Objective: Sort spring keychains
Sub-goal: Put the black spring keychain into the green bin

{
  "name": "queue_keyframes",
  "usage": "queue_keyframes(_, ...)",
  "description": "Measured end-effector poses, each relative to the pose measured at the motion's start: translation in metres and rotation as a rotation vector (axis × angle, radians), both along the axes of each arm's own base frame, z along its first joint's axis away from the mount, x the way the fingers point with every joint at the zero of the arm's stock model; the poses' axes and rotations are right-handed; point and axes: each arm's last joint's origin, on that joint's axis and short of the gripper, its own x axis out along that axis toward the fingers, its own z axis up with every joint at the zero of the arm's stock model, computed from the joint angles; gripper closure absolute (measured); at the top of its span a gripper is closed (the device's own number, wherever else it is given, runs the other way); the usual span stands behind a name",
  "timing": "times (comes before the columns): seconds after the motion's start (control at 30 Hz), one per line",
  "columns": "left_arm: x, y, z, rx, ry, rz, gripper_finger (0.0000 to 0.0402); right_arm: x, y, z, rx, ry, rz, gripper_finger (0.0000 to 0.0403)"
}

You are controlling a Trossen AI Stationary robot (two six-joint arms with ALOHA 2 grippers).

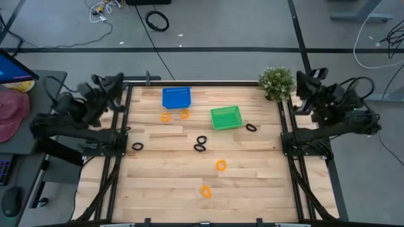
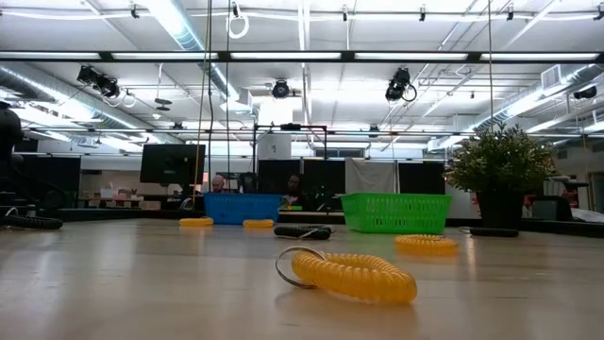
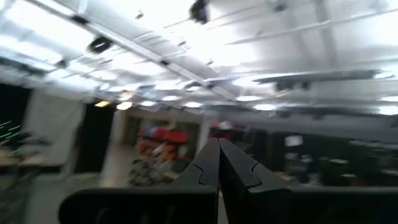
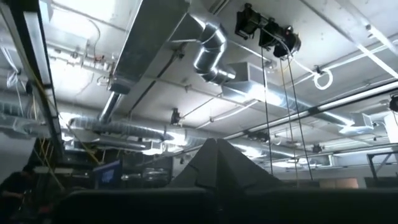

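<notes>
Both arms moving, held up off the wooden tabletop (image 1: pixel 252 183): left gripper (image 3: pixel 219 163) and right gripper (image 4: pixel 217 155) fingers pressed together, empty. Orange coiled spring keychains (image 1: pixel 220 165) and black coiled ones (image 1: pixel 201 144) lie scattered mid-table; two orange ones just beside the blue mesh basket (image 1: pixel 176 97), one black, probably, near the green mesh basket (image 1: pixel 226 117).

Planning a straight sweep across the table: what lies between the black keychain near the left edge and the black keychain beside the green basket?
In the high view, between the left black keychain and the right one, two black keychains lie mid-table.
</notes>
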Motion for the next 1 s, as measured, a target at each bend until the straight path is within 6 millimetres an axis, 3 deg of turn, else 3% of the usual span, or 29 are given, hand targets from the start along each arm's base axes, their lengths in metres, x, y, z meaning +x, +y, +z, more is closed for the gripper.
queue_keyframes(0.2,0.015,0.001,0.05,-0.094,-0.022,0.058,0.0397,0.006,-0.001,0.012,0.029,0.041,-0.048,0.0398)
queue_keyframes(0.33,0.025,0.001,0.07,-0.095,-0.039,0.058,0.0397,0.009,-0.002,0.013,0.058,0.021,-0.073,0.0398)
queue_keyframes(0.47,0.038,0.0,0.074,-0.071,0.081,0.074,0.0397,0.015,-0.004,0.015,0.191,0.018,-0.077,0.0398)
queue_keyframes(0.6,0.041,0.0,0.077,-0.119,0.254,0.032,0.0397,0.023,-0.005,0.024,0.3,0.219,-0.094,0.0393)
queue_keyframes(0.8,0.022,-0.001,0.096,-0.202,0.45,-0.061,0.0397,0.033,-0.007,0.06,0.426,0.407,-0.126,0.0386)
queue_keyframes(1.0,0.01,-0.002,0.096,-0.205,0.608,-0.115,0.0397,0.046,-0.006,0.07,0.549,0.519,-0.123,0.0385)
